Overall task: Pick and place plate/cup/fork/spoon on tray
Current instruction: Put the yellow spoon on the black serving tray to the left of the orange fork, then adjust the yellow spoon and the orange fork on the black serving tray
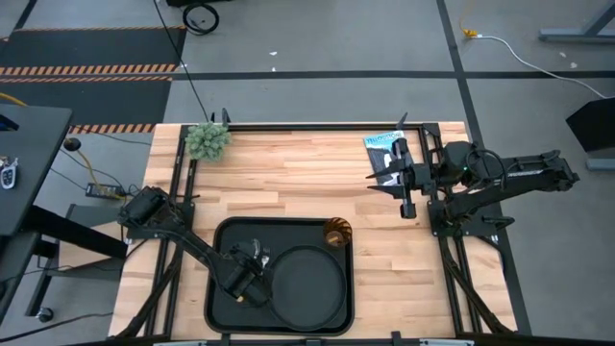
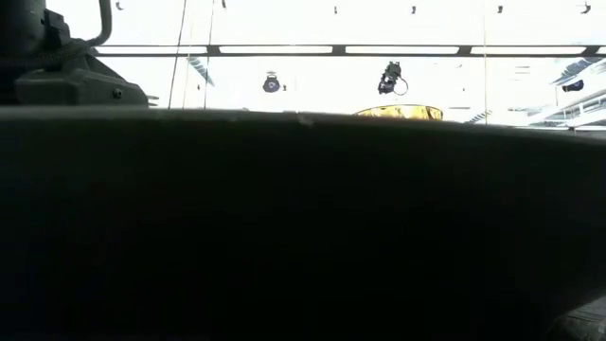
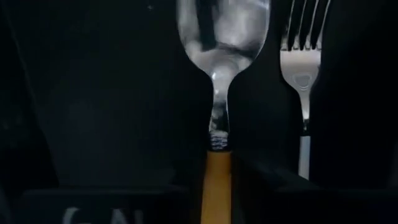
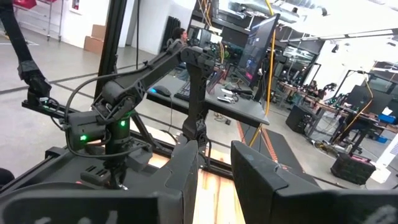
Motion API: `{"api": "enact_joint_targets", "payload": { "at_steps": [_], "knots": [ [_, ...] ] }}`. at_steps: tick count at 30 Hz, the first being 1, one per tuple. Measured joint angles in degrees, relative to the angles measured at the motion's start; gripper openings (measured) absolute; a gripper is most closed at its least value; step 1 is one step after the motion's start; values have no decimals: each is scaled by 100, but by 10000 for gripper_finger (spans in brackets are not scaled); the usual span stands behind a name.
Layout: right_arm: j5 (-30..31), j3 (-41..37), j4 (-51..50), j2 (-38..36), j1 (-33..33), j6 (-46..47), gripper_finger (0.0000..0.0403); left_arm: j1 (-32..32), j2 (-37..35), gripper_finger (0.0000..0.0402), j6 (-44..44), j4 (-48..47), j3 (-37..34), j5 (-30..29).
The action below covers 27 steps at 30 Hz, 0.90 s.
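Left wrist view puts you right over the spoon (image 3: 219, 93): its orange handle runs up between the left gripper's (image 3: 217, 186) two dark fingers (image 3: 273, 186), which sit close against it on either side, so you have the jaws nearly closed around the handle; the silver bowl lies ahead on the black tray (image 3: 93, 93), and the fork (image 3: 304, 68) lies just beside the spoon, parallel to it, tines pointing the same way; in the high view your left gripper (image 1: 245, 277) is low over the tray's (image 1: 226, 309) left part, with the round dark plate (image 1: 307, 284) just to its right, inside the tray; the amber cup (image 1: 336, 232) stands at the tray's far right corner, beyond the plate; farther off, your right gripper (image 1: 396, 179) waits above the bare wooden table (image 1: 288, 183) near its right edge, well apart from the tray, over a blue-and-white packet (image 1: 384, 142); its fingers (image 4: 180, 174) stand a little apart with nothing between them; a small green plant (image 1: 208, 140) sits at the table's far left corner; the low view is almost wholly blocked by a dark surface, with the cup's rim (image 2: 399, 112) and part of a dark robot arm showing above it.
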Motion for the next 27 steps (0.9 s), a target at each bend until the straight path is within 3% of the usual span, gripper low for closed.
{"api": "enact_joint_targets", "payload": {
  "at_steps": [8,20,27],
  "knots": [
    [-3,0,-2,0,-1,0,103,-2,-2,127,51,11,0,0],
    [-20,0,-42,0,-1,-2,103,78,-691,126,578,-207,0,0],
    [-20,0,1,0,1,-4,103,483,-889,126,1807,-298,4,-856]
  ]
}}
